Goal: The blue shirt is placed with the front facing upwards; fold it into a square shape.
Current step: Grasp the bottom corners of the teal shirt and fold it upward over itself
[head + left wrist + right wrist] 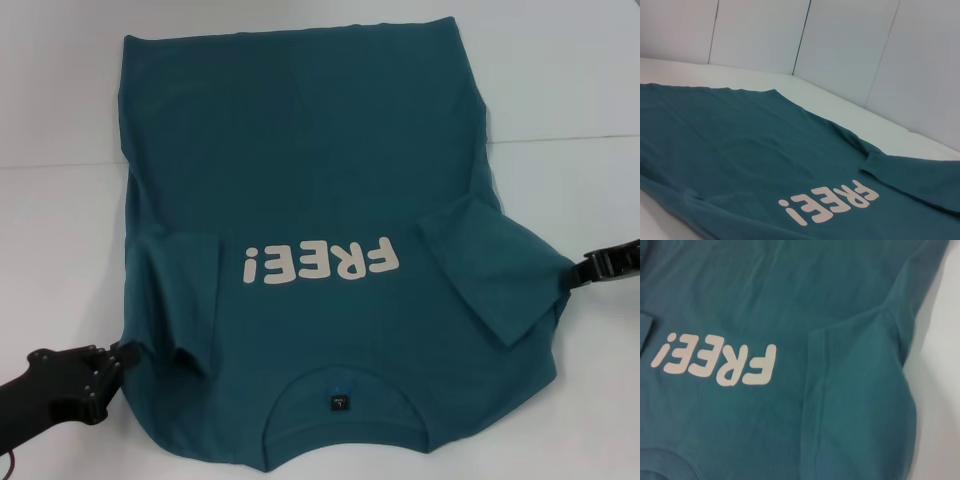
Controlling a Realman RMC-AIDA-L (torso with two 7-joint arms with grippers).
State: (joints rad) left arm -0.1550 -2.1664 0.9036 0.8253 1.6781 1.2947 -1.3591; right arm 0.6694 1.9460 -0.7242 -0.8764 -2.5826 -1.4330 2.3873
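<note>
Both claws show in the head view, the left one shut and the right one nearly shut: the left gripper (118, 357) has its tip at the shirt's edge beside the folded left sleeve, and the right gripper (590, 268) is cut off by the frame edge, its tip at the fabric by the right sleeve. One blue shirt (310, 200) lies front up on the white table (60, 120), collar nearest the robot, hem farthest. Two sleeves are turned inward onto the body, the left sleeve (185, 300) and the right sleeve (490, 270), one on each side of the single cream "FREE!" print (320, 262). One small dark neck label (340, 402) sits inside the collar, below the print; its writing is too small to read. The left wrist view shows the shirt (740, 150) cut off at the frame edges, with pale wall panels (850, 50) behind it; the right wrist view shows the print (715, 362) and one folded sleeve (860, 400) beside it.
</note>
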